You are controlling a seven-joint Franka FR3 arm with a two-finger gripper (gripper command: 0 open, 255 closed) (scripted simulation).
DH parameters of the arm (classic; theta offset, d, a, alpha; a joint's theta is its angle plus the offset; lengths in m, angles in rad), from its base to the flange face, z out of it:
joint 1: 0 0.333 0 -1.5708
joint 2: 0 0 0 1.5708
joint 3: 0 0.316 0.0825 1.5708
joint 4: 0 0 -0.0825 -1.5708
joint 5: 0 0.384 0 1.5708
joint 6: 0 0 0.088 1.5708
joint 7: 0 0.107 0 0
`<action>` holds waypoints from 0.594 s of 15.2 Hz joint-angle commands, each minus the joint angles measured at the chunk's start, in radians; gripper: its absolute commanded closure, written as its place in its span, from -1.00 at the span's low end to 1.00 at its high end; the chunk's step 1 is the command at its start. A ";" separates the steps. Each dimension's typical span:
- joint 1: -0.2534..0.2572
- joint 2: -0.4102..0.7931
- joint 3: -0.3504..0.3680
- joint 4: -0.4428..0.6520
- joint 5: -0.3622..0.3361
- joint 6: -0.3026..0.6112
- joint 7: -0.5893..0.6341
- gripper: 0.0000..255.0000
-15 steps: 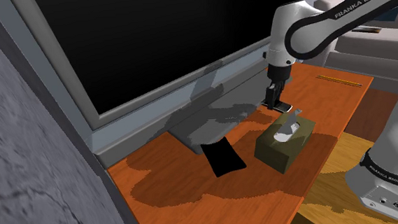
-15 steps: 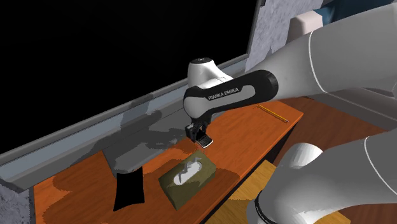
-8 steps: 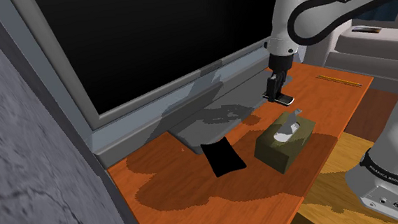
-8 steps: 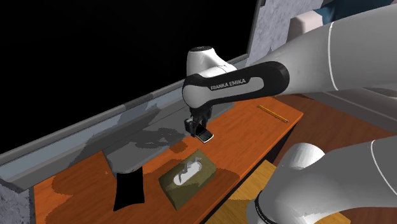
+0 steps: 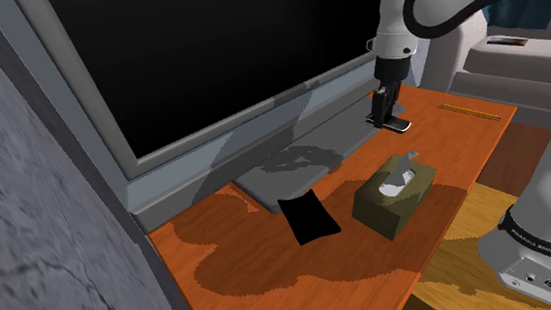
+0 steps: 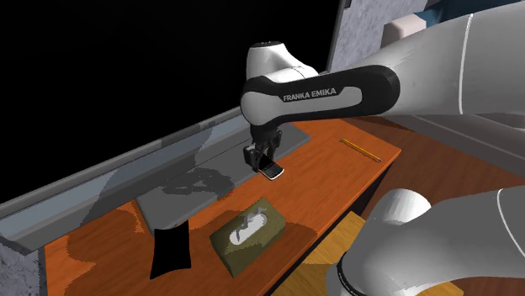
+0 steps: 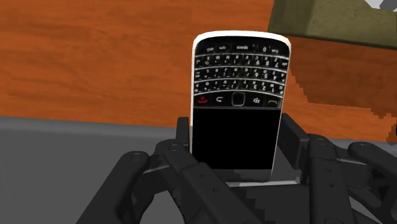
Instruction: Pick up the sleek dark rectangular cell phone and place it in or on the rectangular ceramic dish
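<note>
Raised higher than a second ago, the black end effector carries the phone clear of the orange wooden surface.

Its two fingers are clamped on the sides of the slim black rectangular cell phone with a silver rim and small keypad, gripping the screen half while the keypad half sticks out beyond the fingertips. The phone hangs in the air over the surface's back edge, beside the grey frame of a large black panel. An olive-green tissue box sits near the middle of the surface, just off from the spot under the phone. A flat black rectangular dish lies beyond the box, well apart from the phone. A thin yellow pencil lies by the surface's far end.
</note>
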 commanded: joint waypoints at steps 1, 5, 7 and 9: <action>0.013 0.000 0.021 0.010 0.012 -0.009 0.026 1.00; 0.063 0.030 0.098 0.034 0.058 0.003 0.123 1.00; 0.086 0.052 0.136 0.053 0.078 0.009 0.171 1.00; 0.107 0.079 0.173 0.077 0.096 0.016 0.218 1.00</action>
